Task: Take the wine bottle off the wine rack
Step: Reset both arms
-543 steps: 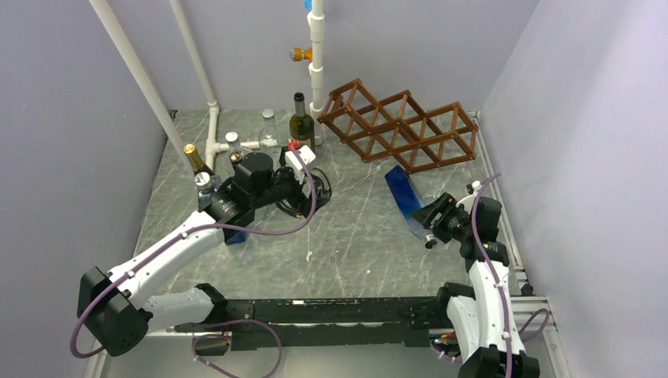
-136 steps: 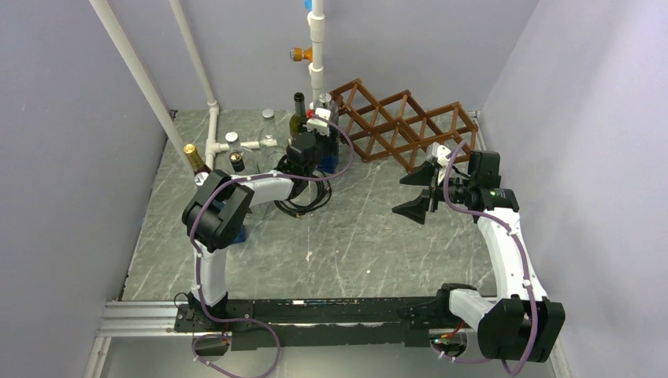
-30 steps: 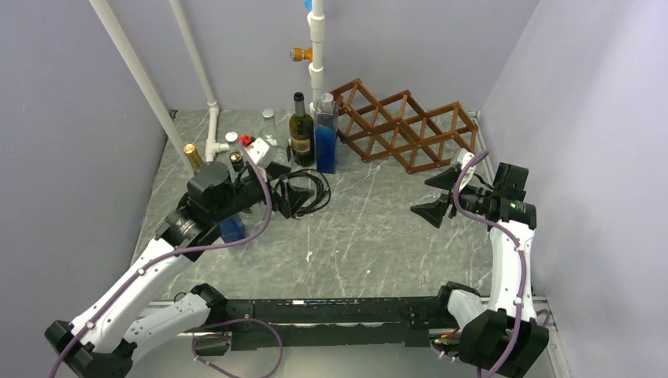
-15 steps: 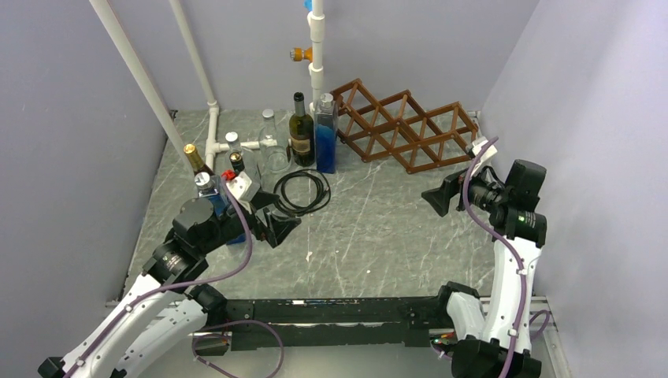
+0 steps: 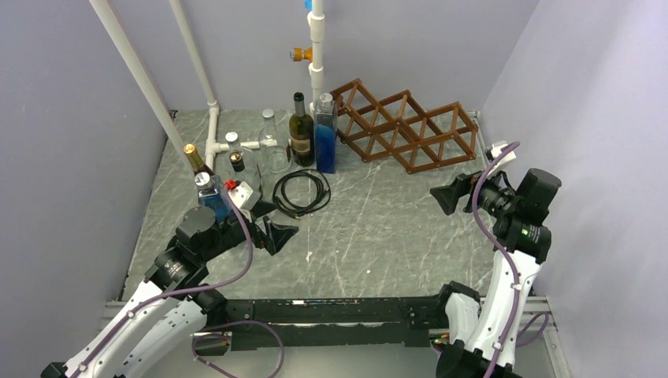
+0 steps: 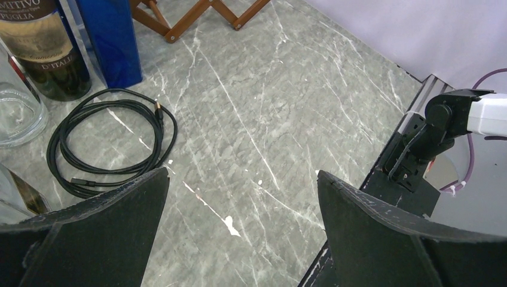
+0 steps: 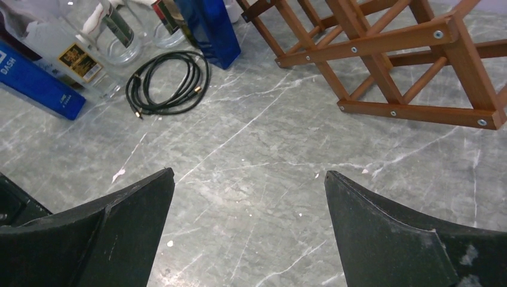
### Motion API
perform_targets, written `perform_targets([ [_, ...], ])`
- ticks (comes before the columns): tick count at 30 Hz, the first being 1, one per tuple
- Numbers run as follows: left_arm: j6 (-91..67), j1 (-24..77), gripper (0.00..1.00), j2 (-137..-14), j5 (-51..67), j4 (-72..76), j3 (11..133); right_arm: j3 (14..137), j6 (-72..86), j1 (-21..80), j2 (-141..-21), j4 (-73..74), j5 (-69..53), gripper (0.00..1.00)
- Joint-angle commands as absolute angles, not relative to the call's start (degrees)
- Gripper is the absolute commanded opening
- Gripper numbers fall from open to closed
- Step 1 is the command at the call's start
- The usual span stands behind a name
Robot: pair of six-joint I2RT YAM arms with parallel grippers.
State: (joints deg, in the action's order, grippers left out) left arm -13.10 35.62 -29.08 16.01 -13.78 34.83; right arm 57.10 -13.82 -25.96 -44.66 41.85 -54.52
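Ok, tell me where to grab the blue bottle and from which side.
Probably the neck, just under the cap, coming from the near side. The blue bottle stands upright, with the dark bottle close on its left, the rack on its right and a pipe behind, so its body leaves fingers little room.

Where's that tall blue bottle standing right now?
In the overhead view the blue bottle stands at the back of the table, between the dark wine bottle on its left and the wooden wine rack on its right.
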Motion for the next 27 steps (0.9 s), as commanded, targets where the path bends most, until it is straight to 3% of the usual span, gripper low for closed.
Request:
perform_targets([
  [1, -12.40, 35.77, 0.99, -28.21, 15.69, -13.27, 34.89, 55.92, -6.36, -27.61, -42.42, 37.12, -54.85, 1.00],
  [27, -11.58, 35.72, 1.00, -24.81, 16.62, -13.85, 33.40, 55.96, -4.29, -28.36, -37.32, 37.25, -61.18, 1.00],
])
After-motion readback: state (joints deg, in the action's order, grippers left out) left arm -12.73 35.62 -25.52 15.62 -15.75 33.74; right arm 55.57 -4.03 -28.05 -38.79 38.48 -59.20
